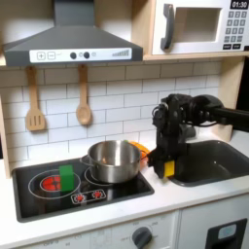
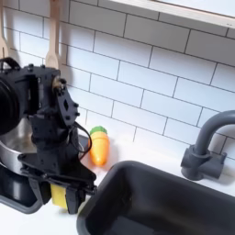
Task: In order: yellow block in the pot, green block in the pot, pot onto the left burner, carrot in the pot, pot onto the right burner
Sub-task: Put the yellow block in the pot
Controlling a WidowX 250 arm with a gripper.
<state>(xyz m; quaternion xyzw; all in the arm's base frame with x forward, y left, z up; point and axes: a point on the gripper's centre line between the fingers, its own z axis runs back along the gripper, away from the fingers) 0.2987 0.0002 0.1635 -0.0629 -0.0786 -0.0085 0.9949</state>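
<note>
White tile backs the toy kitchen I'm working, with the black cooktop (image 1: 83,185) set beside a dark sink (image 2: 170,207). On my screen the gripper (image 1: 168,167) hangs low over the counter between cooktop and sink, its fingers closed on the yellow block (image 2: 60,195), and the carrot (image 2: 99,147) lies on the counter just behind the arm. I see the pot (image 1: 113,160) sitting on the right burner (image 1: 102,175), while the green block (image 1: 66,176) stands on the left burner (image 1: 51,182).
</note>
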